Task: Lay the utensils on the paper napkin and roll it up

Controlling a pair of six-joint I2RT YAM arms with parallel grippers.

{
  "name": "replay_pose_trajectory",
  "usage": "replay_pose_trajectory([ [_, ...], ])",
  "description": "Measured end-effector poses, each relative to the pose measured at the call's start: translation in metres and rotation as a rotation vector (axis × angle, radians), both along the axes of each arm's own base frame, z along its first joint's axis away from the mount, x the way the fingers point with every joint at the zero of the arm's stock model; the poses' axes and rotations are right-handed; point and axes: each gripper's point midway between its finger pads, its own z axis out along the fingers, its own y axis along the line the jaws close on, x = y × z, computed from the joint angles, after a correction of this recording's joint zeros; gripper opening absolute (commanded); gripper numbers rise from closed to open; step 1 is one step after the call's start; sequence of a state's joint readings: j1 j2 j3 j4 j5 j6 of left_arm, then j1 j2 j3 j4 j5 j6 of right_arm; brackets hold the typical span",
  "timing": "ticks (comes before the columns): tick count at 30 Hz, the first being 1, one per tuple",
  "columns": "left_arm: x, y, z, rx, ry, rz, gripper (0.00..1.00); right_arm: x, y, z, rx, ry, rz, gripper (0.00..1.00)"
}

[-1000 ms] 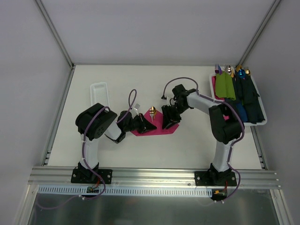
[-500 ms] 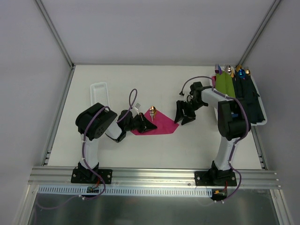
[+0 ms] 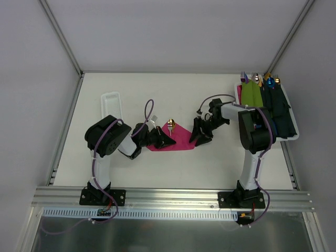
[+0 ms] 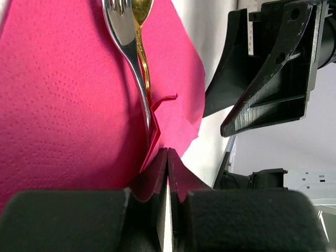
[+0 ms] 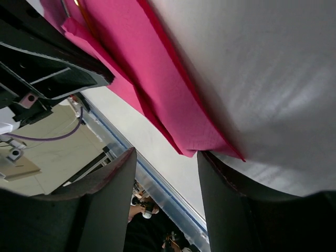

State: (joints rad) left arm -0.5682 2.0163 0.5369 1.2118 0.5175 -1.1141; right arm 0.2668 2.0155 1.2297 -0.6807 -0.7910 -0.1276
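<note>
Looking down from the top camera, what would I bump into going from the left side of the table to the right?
white tray → left gripper → paper napkin → right gripper → tray of napkin rolls

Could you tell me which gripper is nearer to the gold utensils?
Left. The left gripper pinches the paper napkin beside the handle ends of the utensils; the right gripper sits open at the napkin's far corner.
</note>
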Motion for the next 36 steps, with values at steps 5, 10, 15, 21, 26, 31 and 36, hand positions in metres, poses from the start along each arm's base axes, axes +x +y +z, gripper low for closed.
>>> replay_pose_trajectory([
  [5,0.000,0.000,-0.001,0.001,0.002,0.000,0.00,0.001,0.012,0.002,0.079,0.017,-0.033,0.56],
  [10,0.000,0.000,-0.001,0.001,0.002,0.001,0.00,0.002,0.021,0.002,0.146,0.040,-0.079,0.57],
  [15,0.000,0.000,-0.001,0.000,0.002,0.001,0.00,0.005,0.028,0.004,0.199,0.031,-0.126,0.57],
  [21,0.000,0.000,-0.001,0.000,0.003,0.002,0.00,0.020,0.030,0.004,0.199,-0.040,-0.148,0.55],
  [26,0.000,0.000,-0.001,0.000,0.003,0.002,0.00,0.036,0.021,0.005,0.154,-0.136,-0.182,0.56],
  [31,0.000,0.000,-0.002,0.000,0.003,0.003,0.00,0.051,0.014,0.005,0.134,-0.188,-0.209,0.54],
  [36,0.000,0.000,-0.002,0.000,0.002,0.003,0.00,0.057,0.014,0.004,0.127,-0.213,-0.213,0.52],
])
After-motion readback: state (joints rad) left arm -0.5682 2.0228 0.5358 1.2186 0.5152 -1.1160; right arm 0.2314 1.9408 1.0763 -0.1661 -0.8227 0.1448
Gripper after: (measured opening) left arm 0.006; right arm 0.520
